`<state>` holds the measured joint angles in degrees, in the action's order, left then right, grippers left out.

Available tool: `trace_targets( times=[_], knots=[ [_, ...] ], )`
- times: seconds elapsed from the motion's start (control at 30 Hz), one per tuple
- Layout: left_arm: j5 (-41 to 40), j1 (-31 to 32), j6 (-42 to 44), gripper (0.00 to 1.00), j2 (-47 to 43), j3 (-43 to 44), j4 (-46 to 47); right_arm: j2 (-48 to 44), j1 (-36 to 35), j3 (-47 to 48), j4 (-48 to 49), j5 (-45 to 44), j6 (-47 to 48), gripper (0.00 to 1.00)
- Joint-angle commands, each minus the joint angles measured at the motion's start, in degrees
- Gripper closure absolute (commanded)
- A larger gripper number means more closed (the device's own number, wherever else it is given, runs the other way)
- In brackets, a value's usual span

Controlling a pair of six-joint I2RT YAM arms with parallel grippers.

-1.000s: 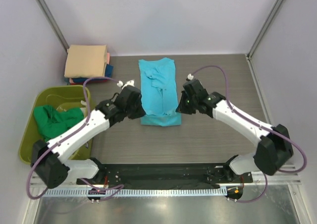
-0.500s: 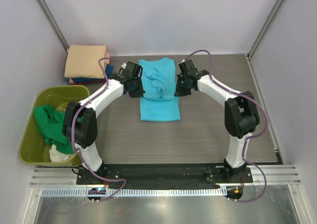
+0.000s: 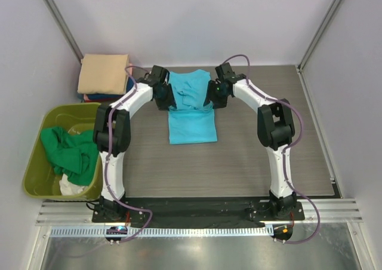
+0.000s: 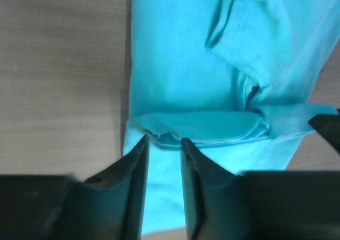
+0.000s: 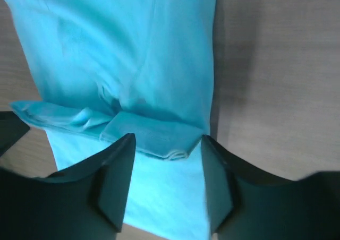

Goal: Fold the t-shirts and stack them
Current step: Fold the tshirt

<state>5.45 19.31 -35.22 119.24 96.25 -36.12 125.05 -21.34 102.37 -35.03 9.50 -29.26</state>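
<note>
Two claws, the left gripper (image 4: pixel 163 142) and right gripper (image 5: pixel 167 139), flank the doubled-over edge of the turquoise t-shirt (image 3: pixel 191 125), jaws spread and pinching nothing, probably so the fold settles flat.

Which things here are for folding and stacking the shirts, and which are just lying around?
For the job:
turquoise t-shirt, partly folded
folded stack, tan on top
green t-shirt, crumpled

Just lying about:
olive-yellow bin holding the green one
table
</note>
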Motion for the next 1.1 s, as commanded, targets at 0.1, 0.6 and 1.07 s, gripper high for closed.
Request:
trace_targets(
  times=[0.1, 0.6, 1.07],
  knots=[
    [6.8, -3.0, 0.2, 0.39, 6.0, 19.5, -8.3, 5.4, 3.3, 22.9, -10.2, 2.0, 1.3, 0.25],
    [10.3, 0.1, -4.7, 0.40, -26.3, -27.7, 9.4, -27.0, 2.5, -33.4, 10.1, 11.2, -0.7, 0.26],
    [10.2, 2.6, -8.5, 0.40, -31.3, -49.2, 23.0, -25.0, 1.0, -45.8, 19.5, 14.9, -2.6, 0.42]
  ],
)
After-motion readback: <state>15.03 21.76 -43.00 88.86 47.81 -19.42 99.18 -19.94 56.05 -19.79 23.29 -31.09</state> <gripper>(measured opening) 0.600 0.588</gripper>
